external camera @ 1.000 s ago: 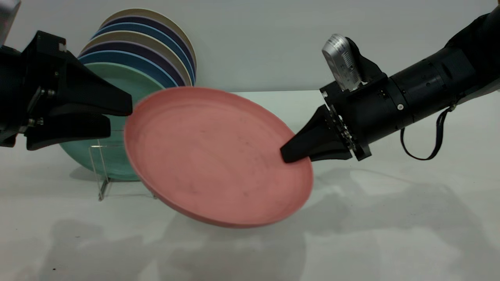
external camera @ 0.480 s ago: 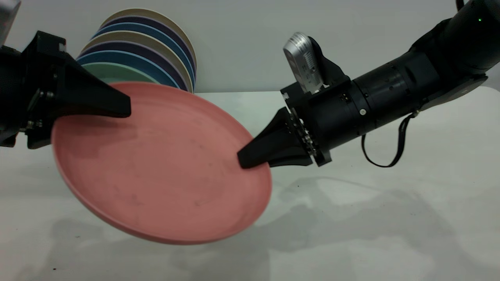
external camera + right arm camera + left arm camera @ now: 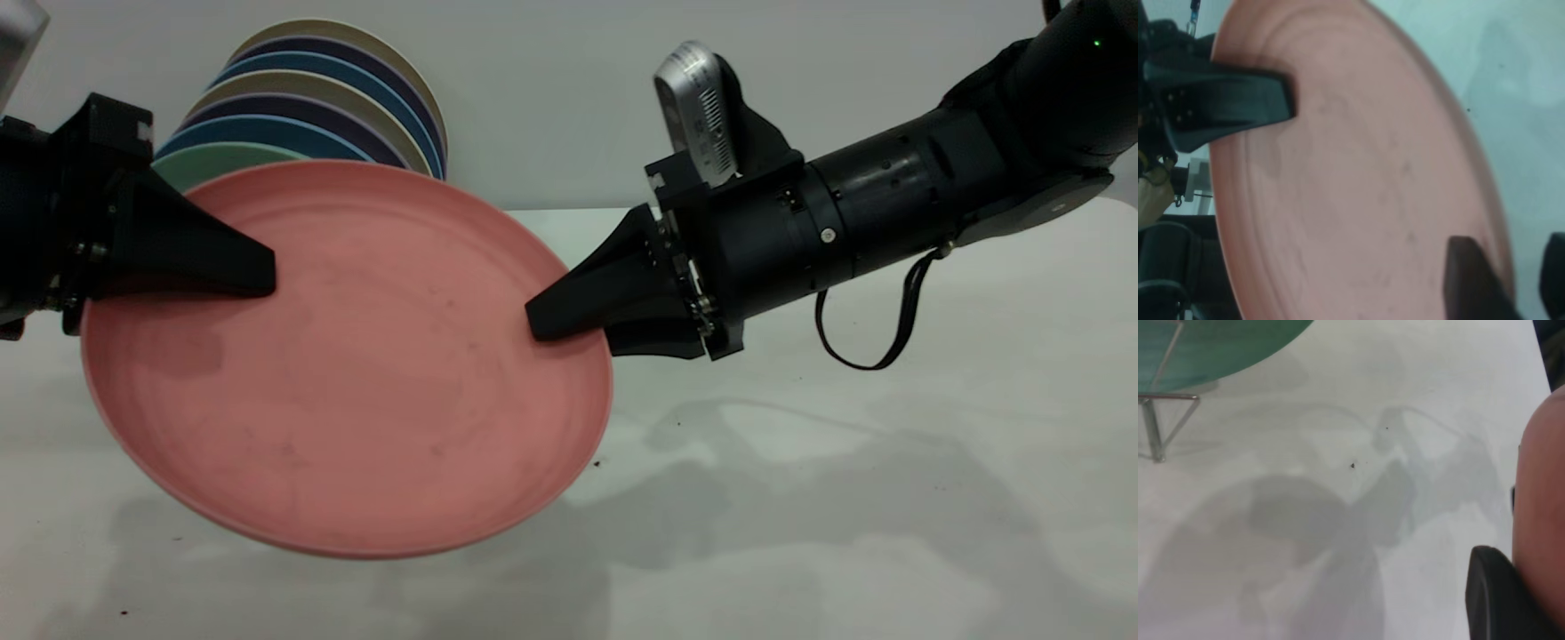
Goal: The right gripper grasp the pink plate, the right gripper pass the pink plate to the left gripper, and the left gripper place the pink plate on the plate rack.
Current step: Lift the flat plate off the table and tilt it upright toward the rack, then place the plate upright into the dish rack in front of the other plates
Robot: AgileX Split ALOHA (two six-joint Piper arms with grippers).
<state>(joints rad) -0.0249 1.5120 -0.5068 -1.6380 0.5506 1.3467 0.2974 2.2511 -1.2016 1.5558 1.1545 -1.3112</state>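
The pink plate (image 3: 356,373) hangs tilted above the table between both arms. My right gripper (image 3: 556,333) is opening on its right rim, one finger on the face and one behind. My left gripper (image 3: 267,286) straddles the left rim, upper jaw pressed on the face, lower jaw hidden behind the plate. In the right wrist view the plate (image 3: 1358,180) fills the frame, with my right gripper (image 3: 1509,257) on its rim and the left gripper (image 3: 1271,100) on the opposite rim. The left wrist view shows one finger (image 3: 1498,600) against the plate (image 3: 1541,507) and the wire plate rack (image 3: 1153,420).
A row of upright plates, teal-green (image 3: 209,164) in front, then blue, purple and beige (image 3: 347,80), stands at the back left behind the pink plate. The teal plate (image 3: 1211,347) rests in the rack. The white table (image 3: 845,498) extends to the right and front.
The right gripper carried the pink plate leftward and slightly up, into the left gripper's jaws. The left gripper's upper jaw came down onto the plate's face.
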